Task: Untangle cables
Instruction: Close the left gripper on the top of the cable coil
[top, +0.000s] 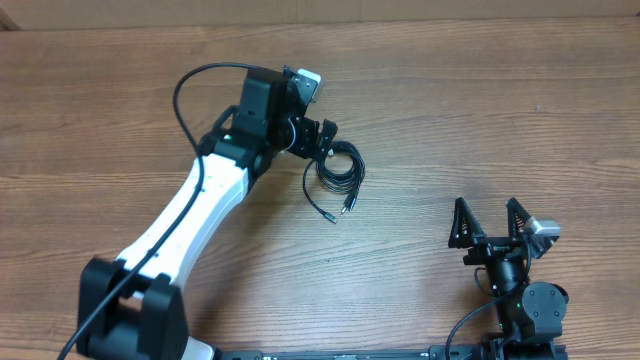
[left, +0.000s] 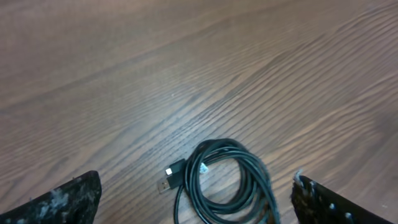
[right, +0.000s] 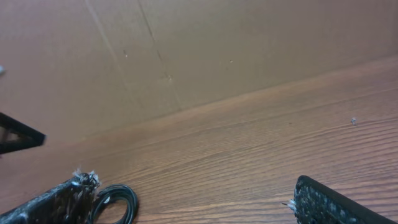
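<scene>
The coiled cables (top: 340, 170) lie on the counter (top: 500, 100), just at 5 o'clock from the left hand (top: 324, 141), which is spread wide and empty. The right hand (top: 490, 225), also wide open and empty, is well apart from them.

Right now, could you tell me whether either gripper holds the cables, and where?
Nothing is held: the left gripper stands open above the coiled cables, and the right gripper is open, apart.

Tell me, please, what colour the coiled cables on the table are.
The cables are black, seen best in the left wrist view.
</scene>
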